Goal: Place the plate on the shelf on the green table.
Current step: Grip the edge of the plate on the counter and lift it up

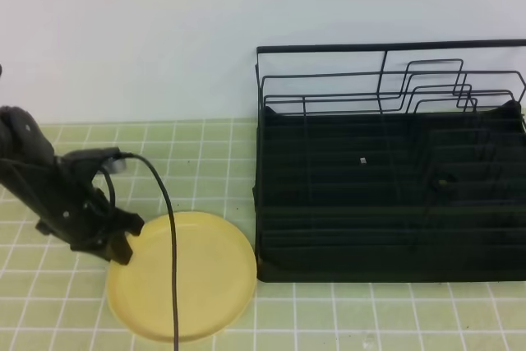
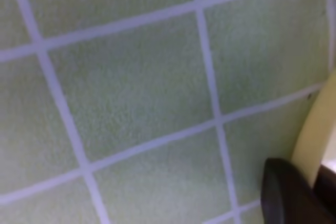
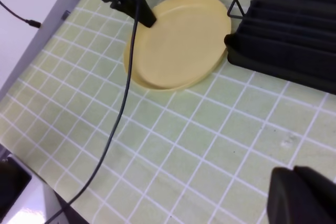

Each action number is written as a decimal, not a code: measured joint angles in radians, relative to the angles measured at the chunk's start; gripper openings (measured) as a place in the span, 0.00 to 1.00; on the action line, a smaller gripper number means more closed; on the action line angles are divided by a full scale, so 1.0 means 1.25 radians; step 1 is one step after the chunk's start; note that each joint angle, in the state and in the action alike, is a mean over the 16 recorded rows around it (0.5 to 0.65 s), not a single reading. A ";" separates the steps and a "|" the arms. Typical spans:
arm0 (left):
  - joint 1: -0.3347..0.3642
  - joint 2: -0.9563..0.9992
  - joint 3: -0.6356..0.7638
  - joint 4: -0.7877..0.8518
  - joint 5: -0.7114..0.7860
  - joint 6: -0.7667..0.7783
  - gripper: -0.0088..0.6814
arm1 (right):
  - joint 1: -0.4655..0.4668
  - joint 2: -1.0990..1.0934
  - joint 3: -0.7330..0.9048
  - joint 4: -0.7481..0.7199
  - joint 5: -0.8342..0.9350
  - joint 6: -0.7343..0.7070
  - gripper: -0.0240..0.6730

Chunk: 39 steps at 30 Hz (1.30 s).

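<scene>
- The left gripper (image 1: 122,246) pinches the rim of the pale-yellow plate (image 1: 193,281).
- The plate lies flat on the green surface (image 1: 345,318), just left of the black shelf (image 1: 390,195).
- The right gripper (image 3: 302,195) hangs closed, empty.

The green table (image 1: 345,318) carries the plate (image 1: 197,285) beside the shelf (image 1: 390,203).

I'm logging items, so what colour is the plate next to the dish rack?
Plain pale yellow, no pattern; the plate shows best in the right wrist view.
</scene>
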 joint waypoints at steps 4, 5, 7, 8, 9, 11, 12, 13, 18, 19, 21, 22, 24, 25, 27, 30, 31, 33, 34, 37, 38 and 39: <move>0.000 -0.024 -0.036 0.031 0.027 -0.023 0.01 | 0.000 0.000 0.000 0.000 0.000 0.000 0.03; 0.000 -0.032 -0.047 0.042 0.036 -0.031 0.01 | 0.000 0.000 0.000 0.000 0.000 0.000 0.03; 0.000 -0.053 -0.068 0.065 0.052 -0.046 0.01 | 0.000 0.000 0.000 0.000 0.000 0.000 0.03; 0.000 -0.066 -0.079 0.077 0.059 -0.054 0.01 | 0.000 0.000 0.000 0.000 0.000 -0.001 0.03; 0.000 -0.079 -0.090 0.089 0.066 -0.061 0.01 | 0.000 0.000 0.000 0.000 0.000 -0.002 0.03; 0.000 -0.111 -0.108 0.110 0.078 -0.075 0.01 | 0.000 0.000 0.000 0.000 0.000 -0.008 0.03; 0.000 -0.128 -0.116 0.118 0.083 -0.083 0.01 | 0.000 0.000 0.000 0.000 -0.001 -0.012 0.03; 0.000 -0.145 -0.124 0.123 0.088 -0.089 0.01 | 0.000 0.000 0.000 0.000 -0.002 -0.016 0.03; 0.000 -0.239 -0.149 0.104 0.114 -0.097 0.01 | 0.000 0.000 0.000 0.000 -0.013 -0.044 0.03; -0.001 -0.258 -0.152 0.090 0.118 -0.093 0.01 | 0.000 0.001 0.000 0.000 -0.016 -0.052 0.03; -0.004 -0.296 -0.154 0.056 0.126 -0.082 0.01 | 0.000 0.003 0.000 0.003 -0.022 -0.070 0.03; -0.007 -0.313 -0.153 0.037 0.129 -0.074 0.01 | 0.000 0.005 0.000 0.006 -0.026 -0.079 0.03; -0.017 -0.346 -0.149 -0.004 0.133 -0.059 0.01 | 0.000 0.012 -0.002 0.015 -0.032 -0.096 0.03; -0.024 -0.361 -0.147 -0.024 0.135 -0.051 0.01 | 0.000 0.017 -0.003 0.022 -0.035 -0.104 0.03; -0.041 -0.386 -0.141 -0.062 0.138 -0.037 0.01 | 0.000 0.030 -0.009 0.036 -0.041 -0.116 0.03; -0.074 -0.414 -0.130 -0.105 0.139 -0.019 0.01 | 0.000 0.055 -0.023 0.060 -0.048 -0.131 0.04; -0.087 -0.421 -0.126 -0.114 0.138 -0.016 0.01 | 0.000 0.065 -0.029 0.068 -0.050 -0.137 0.04; -0.117 -0.432 -0.118 -0.124 0.134 -0.014 0.01 | 0.000 0.084 -0.043 0.085 -0.052 -0.148 0.06; -0.132 -0.436 -0.114 -0.125 0.131 -0.015 0.01 | 0.000 0.095 -0.051 0.094 -0.052 -0.153 0.08; -0.179 -0.442 -0.103 -0.124 0.121 -0.022 0.01 | 0.000 0.124 -0.073 0.126 -0.052 -0.164 0.15; -0.194 -0.443 -0.100 -0.124 0.118 -0.025 0.01 | 0.000 0.133 -0.081 0.136 -0.051 -0.170 0.18; -0.208 -0.443 -0.098 -0.123 0.116 -0.028 0.01 | 0.000 0.141 -0.088 0.146 -0.051 -0.176 0.20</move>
